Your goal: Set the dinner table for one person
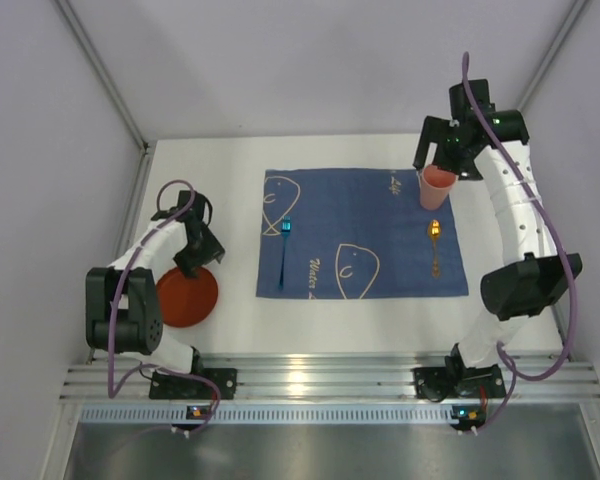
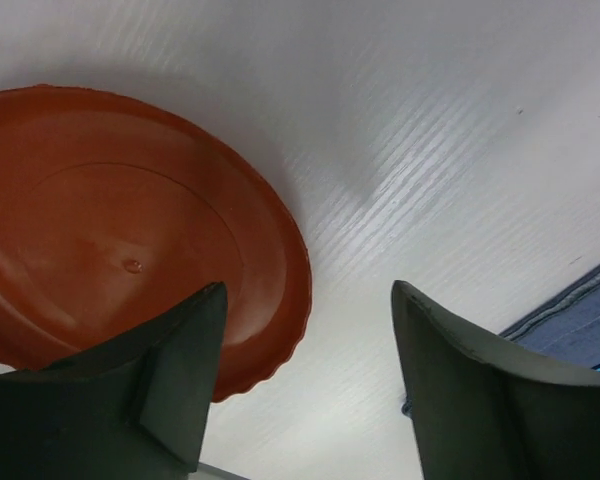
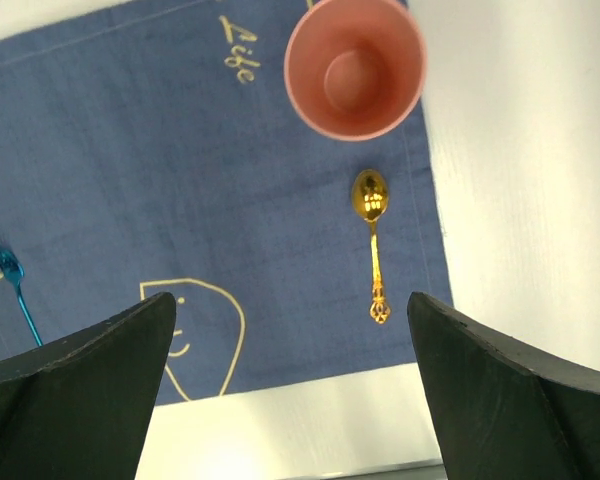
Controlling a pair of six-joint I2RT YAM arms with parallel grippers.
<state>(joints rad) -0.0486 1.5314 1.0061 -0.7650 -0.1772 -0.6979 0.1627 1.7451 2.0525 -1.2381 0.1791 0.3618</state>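
The white dinner table (image 1: 380, 322) carries a dark blue mat (image 1: 360, 215) with gold line drawings. On the mat stand a pink cup (image 1: 437, 187) at the far right corner, a gold spoon (image 1: 434, 244) below it and a blue fork (image 1: 283, 250) on the left. A red-brown plate (image 1: 185, 296) lies on the bare table left of the mat. My left gripper (image 1: 202, 256) is open and empty, low over the plate's (image 2: 120, 230) right rim. My right gripper (image 1: 448, 150) is open and empty, raised beside the cup (image 3: 354, 66), with the spoon (image 3: 372, 235) in view below.
The silver rail (image 1: 320, 380) runs along the near edge with both arm bases on it. Grey walls close in the table at the left, back and right. The mat's corner (image 2: 580, 320) shows at the right in the left wrist view.
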